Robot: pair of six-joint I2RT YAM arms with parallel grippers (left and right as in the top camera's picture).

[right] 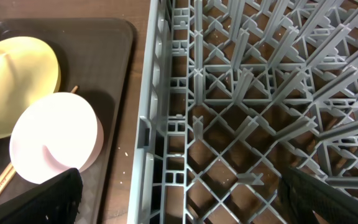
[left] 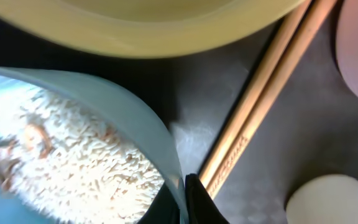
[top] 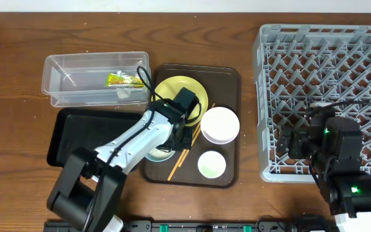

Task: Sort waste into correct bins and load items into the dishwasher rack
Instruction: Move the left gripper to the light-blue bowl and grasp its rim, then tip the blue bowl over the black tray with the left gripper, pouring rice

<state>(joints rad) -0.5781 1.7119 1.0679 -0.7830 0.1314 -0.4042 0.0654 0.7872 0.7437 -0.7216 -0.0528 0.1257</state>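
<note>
From above, most of the light blue bowl (top: 159,153) is hidden under the left arm. Only a sliver of rim shows, at the near-left part of the brown serving tray (top: 229,76). The left wrist view cuts the bowl off at its left and bottom edges. It is pale blue and thin-walled, and holds a heap of white rice crumbs (left: 86,168) with a few brownish bits too blurred to name. The left gripper (left: 184,199) is clamped tight on the bowl's rim — only the black tips of its fingers (left: 200,204) show at the bottom of the frame, one inside the wall and one outside.

Just beside the bowl lie the chopsticks (left: 260,106), running off the top edge. Beyond the bowl, the yellow plate (left: 135,25) is a blur. The white bowl (top: 219,124) and green cup (top: 211,164) stand on the tray's right half. Left of the tray, the clear tub (top: 63,71) holds the snack wrapper (top: 124,80), and the black tray (top: 76,138) lies nearer the robot. The right gripper (right: 182,202) gapes wide and empty over the dishwasher rack (right: 241,93) — near its left wall.
</note>
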